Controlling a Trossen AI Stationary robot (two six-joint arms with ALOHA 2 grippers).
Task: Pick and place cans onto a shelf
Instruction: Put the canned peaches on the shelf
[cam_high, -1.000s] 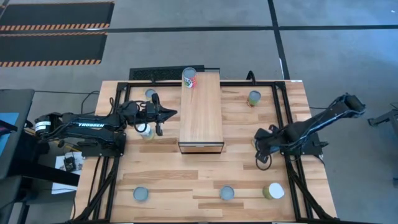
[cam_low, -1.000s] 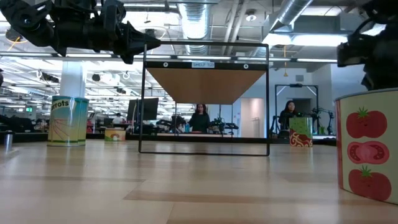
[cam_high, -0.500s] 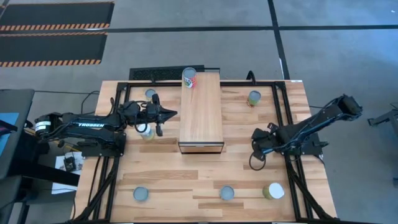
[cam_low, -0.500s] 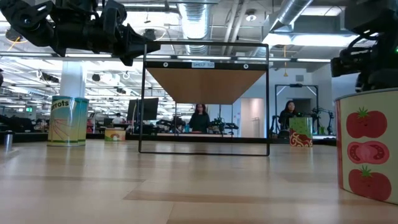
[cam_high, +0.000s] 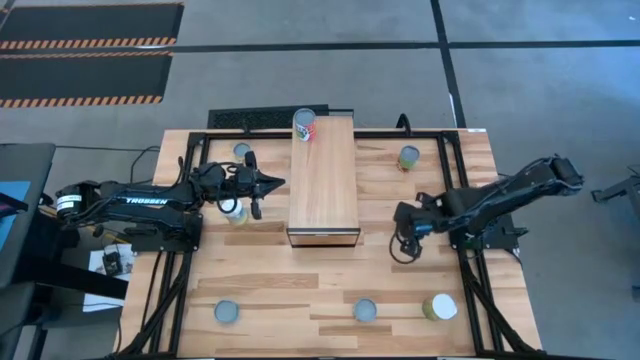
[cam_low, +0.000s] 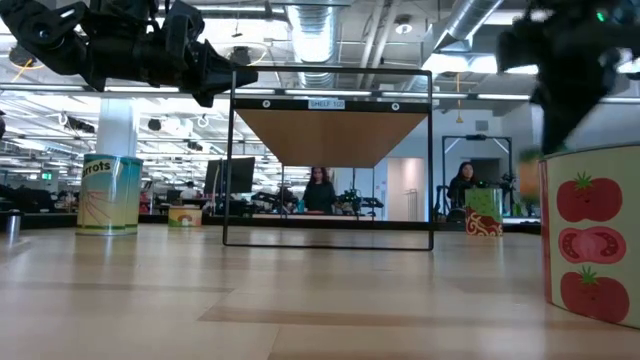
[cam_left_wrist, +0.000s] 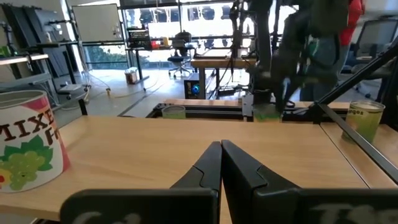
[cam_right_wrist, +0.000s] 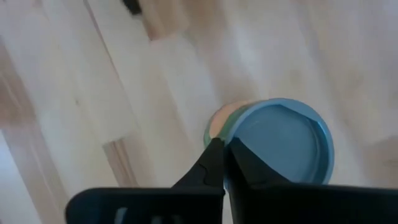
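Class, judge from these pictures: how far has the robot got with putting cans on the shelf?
Done: one can stands on the shelf. In hand: a can, held by its rim in the right gripper; the left gripper is shut and empty. Left: six more on the table, among them the white-topped can.

The butcher-block table (cam_high: 330, 275) stands on a grey floor (cam_high: 300, 70) crossed by dark seams, with black mats edged in orange stripes (cam_high: 85, 40) at the far left. Beyond it lies an open workshop under exposed ducts (cam_low: 315, 30), where two people (cam_low: 322, 190) stand among desks.
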